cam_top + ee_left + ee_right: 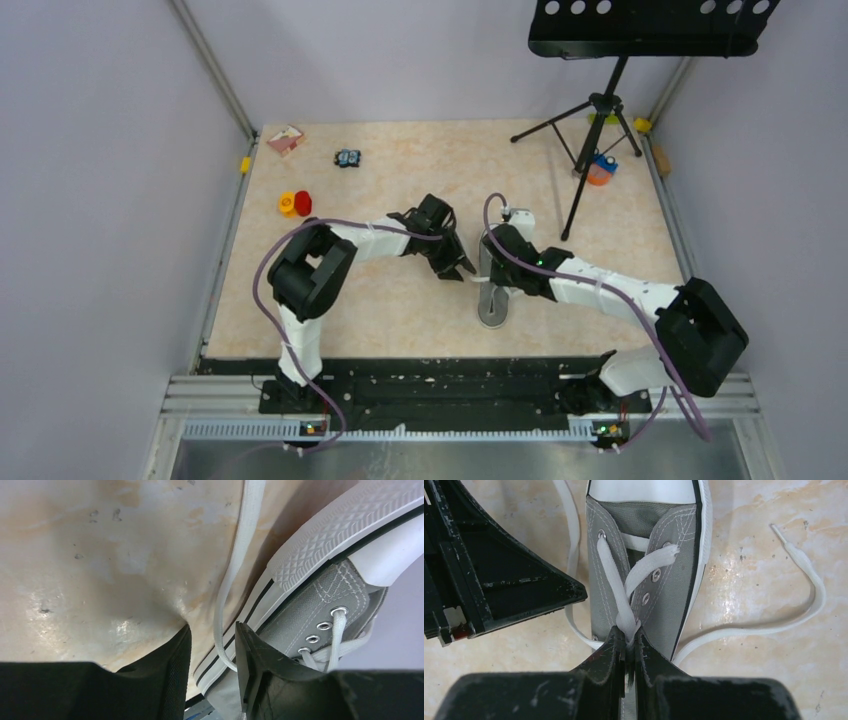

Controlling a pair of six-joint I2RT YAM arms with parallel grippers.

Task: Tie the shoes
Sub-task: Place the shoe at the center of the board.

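The grey sneaker (644,580) sat mid-scene on the counter (380,310). The right gripper (626,650) pinched its crossed laces (625,617), likely anchoring them, while the left gripper (212,650), half open, straddled a loose lace (235,555) to take it.

A beige marbled tabletop (400,300) carries the grey sneaker (492,305), its white laces (774,627) trailing beside it. Beyond the sneaker to the left sit a pink box (285,139), a yellow piece (287,204) and a red piece (303,202). To its right stands a tripod stand (597,110).
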